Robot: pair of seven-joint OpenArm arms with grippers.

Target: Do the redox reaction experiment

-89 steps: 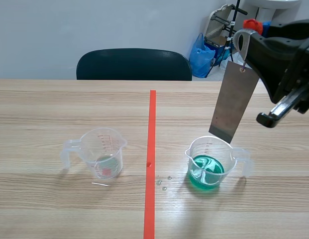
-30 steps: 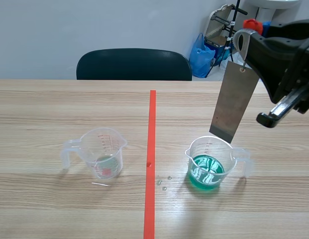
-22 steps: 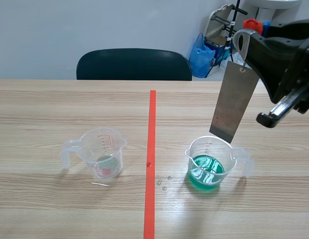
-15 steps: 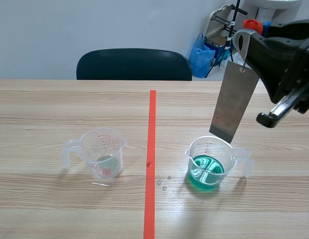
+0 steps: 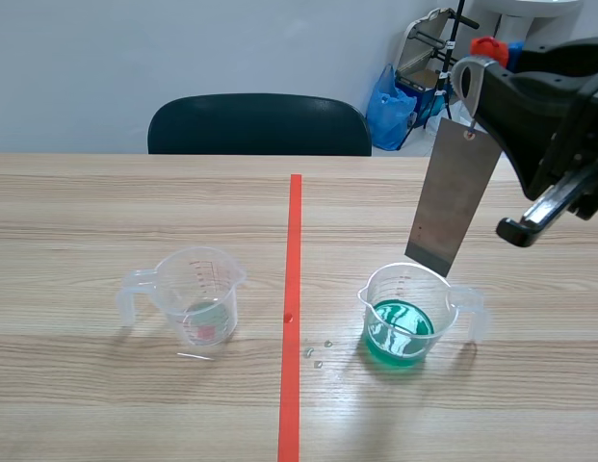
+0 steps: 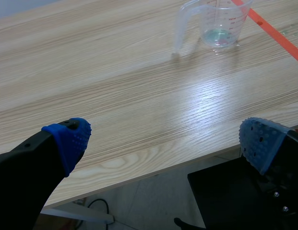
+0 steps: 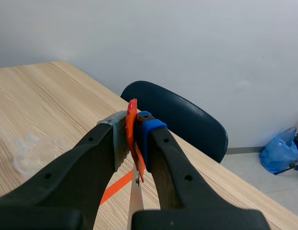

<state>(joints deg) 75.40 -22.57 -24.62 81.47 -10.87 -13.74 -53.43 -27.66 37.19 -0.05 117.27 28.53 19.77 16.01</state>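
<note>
right arm (image 5: 559, 106), upper right of frame: bulky black housing, slim black rod with a rounded end | right claw (image 7: 133, 127): thick black fingers with small round screw holes, one blue pad (image 7: 149, 125), one grey | left claw (image 6: 165, 143): black fingers, blue dotted tips (image 6: 72, 139), two small screws (image 6: 276, 194)

**Metal strip and two clear measuring cups on the worktop (image 5: 87, 212).**
The grey metal strip (image 5: 453, 197) hangs tilted from an orange tab (image 7: 134, 143) clamped in the right gripper (image 7: 132, 125), its lower edge above the right cup (image 5: 406, 313), which holds green liquid. The left cup (image 5: 197, 294) stands upright, nearly empty.
</note>
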